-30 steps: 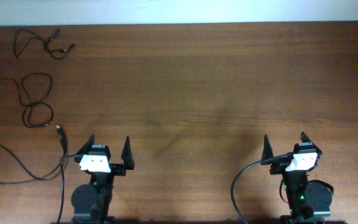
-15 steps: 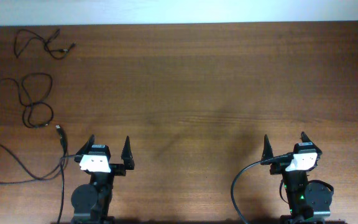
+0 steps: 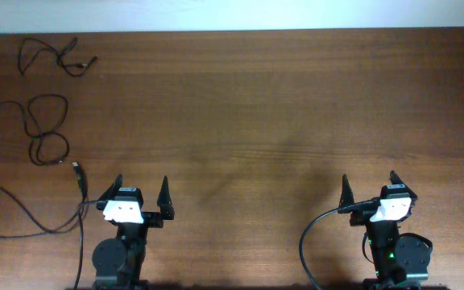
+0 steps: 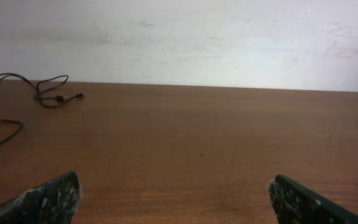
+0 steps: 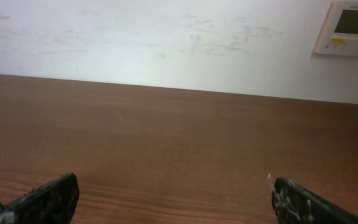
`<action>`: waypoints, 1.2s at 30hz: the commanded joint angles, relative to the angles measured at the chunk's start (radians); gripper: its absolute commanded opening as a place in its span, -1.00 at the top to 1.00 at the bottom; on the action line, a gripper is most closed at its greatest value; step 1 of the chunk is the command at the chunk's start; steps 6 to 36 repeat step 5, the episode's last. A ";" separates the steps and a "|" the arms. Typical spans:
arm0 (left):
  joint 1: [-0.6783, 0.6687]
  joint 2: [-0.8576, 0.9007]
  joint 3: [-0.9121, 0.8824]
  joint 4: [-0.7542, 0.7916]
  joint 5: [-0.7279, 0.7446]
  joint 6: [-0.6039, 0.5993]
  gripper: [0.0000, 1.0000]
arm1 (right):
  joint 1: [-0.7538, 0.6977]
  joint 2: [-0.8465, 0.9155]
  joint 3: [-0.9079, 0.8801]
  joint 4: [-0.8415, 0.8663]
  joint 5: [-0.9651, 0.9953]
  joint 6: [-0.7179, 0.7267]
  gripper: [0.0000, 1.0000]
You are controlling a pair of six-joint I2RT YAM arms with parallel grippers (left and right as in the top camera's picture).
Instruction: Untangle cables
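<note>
Thin black cables lie spread along the table's left side. A short cable point(image 3: 55, 55) sits at the far left corner and also shows in the left wrist view as a small cable point(image 4: 53, 96). A looped cable point(image 3: 45, 129) lies below it. A long cable point(image 3: 31, 219) with a plug end curves near the front left, beside the left arm. My left gripper point(image 3: 142, 189) stands open at the front left, nothing between its fingers point(image 4: 51, 196). My right gripper point(image 3: 369, 184) stands open at the front right, far from the cables, its fingers point(image 5: 303, 199) apart over bare wood.
The wooden table point(image 3: 280, 121) ends at a white wall point(image 4: 197, 37) at the back. A wall control panel point(image 5: 352, 26) shows at the upper right of the right wrist view. A thicker black arm cable point(image 3: 316, 229) loops beside the right arm's base.
</note>
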 commanded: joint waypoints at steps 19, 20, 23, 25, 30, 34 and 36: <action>0.005 -0.010 -0.009 0.000 -0.014 -0.002 -0.98 | -0.006 -0.007 -0.008 -0.003 0.012 0.003 -0.97; 0.005 -0.010 -0.009 0.000 -0.014 -0.002 -0.98 | -0.006 -0.007 -0.008 -0.003 0.012 0.003 -0.97; 0.005 -0.010 -0.009 0.000 -0.014 -0.002 -0.98 | -0.006 -0.007 -0.008 -0.003 0.012 0.003 -0.97; 0.005 -0.010 -0.009 0.000 -0.014 -0.002 -0.98 | -0.006 -0.007 -0.008 -0.003 0.012 0.003 -0.97; 0.005 -0.010 -0.009 0.000 -0.014 -0.002 -0.98 | -0.006 -0.007 -0.008 -0.003 0.012 0.003 -0.97; 0.005 -0.010 -0.009 0.000 -0.014 -0.002 -0.98 | -0.006 -0.007 -0.008 -0.003 0.012 0.003 -0.97; 0.005 -0.010 -0.009 0.000 -0.014 -0.002 -0.98 | -0.006 -0.007 -0.008 -0.003 0.012 0.003 -0.97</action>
